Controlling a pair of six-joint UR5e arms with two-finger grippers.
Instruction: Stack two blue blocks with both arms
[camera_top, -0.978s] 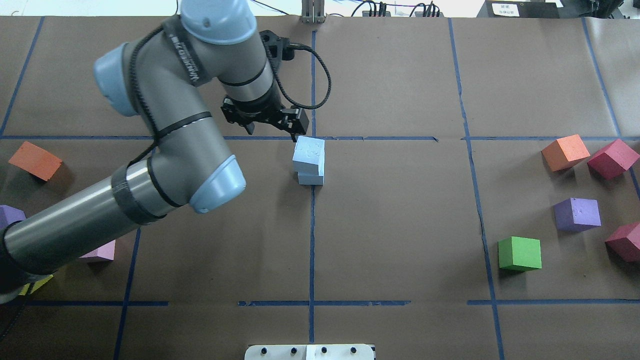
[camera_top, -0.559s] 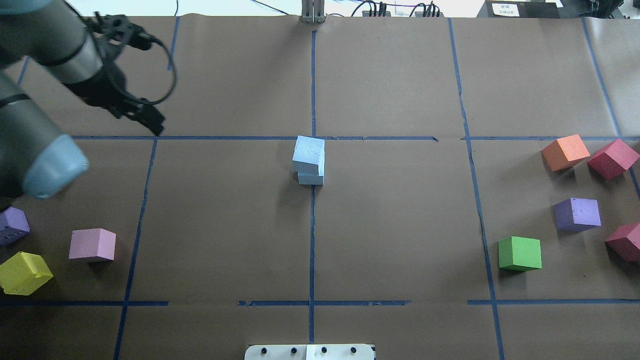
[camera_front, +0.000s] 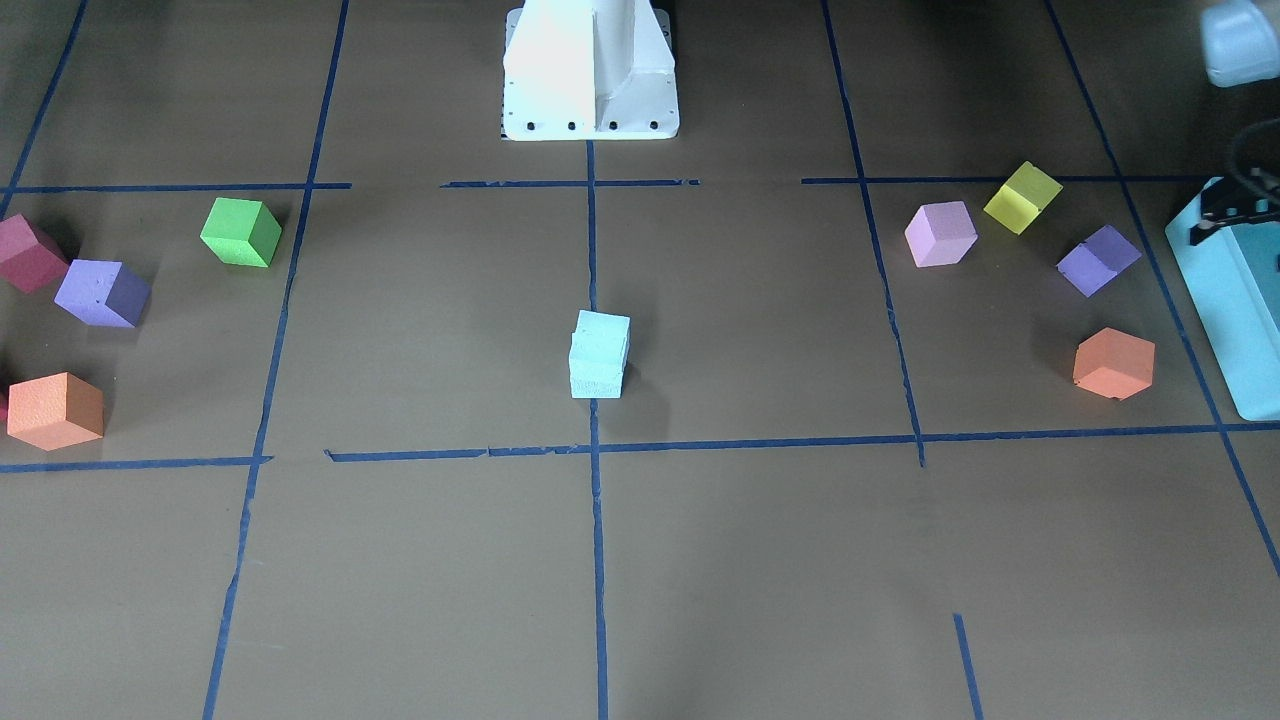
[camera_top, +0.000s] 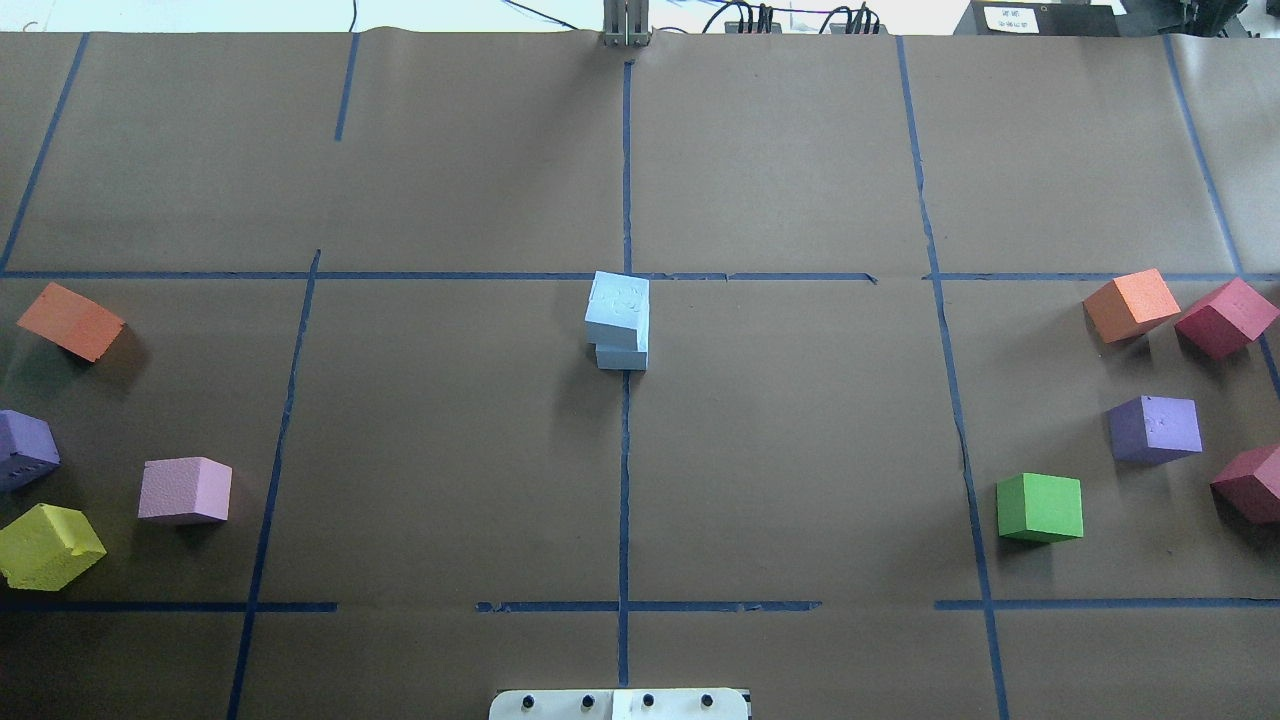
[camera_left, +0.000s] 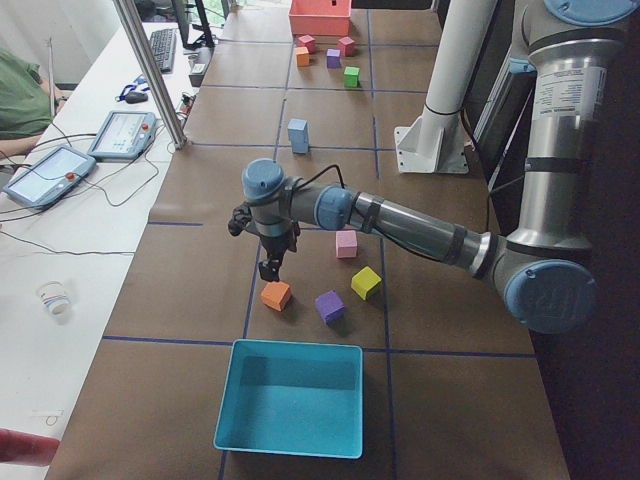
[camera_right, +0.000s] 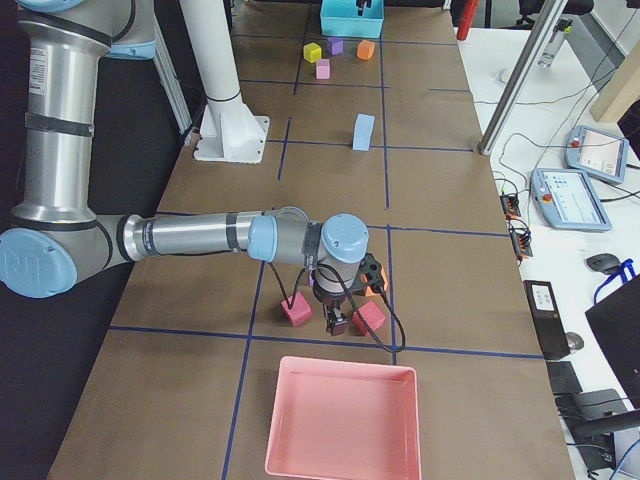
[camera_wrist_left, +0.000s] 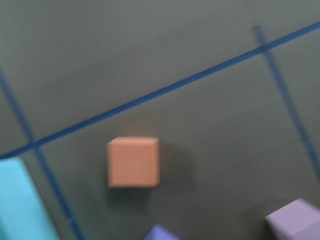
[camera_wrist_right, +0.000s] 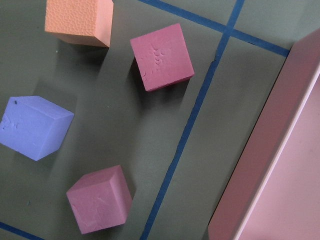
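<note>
**Blue stack standing mid-table, arms out wide**

Overhead: I see the blue blocks (camera_top: 618, 325) stacked on the centre tape line (camera_top: 624, 480), long axis vertical, top cube slightly offset from the lower.
Left side view: left gripper (camera_left: 269, 271) hangs high up near an orange cube (camera_left: 276, 295). The teal bin (camera_left: 290, 400) nearby shows bare floor.
Right side view: right gripper (camera_right: 335, 324) hovers high over maroon cubes (camera_right: 296, 311). The pink bin (camera_right: 340, 420) shows bare floor.
Wrist views: only cubes and bin walls, and both grippers are empty; the left is open, but I can't tell whether the right one is.
</note>
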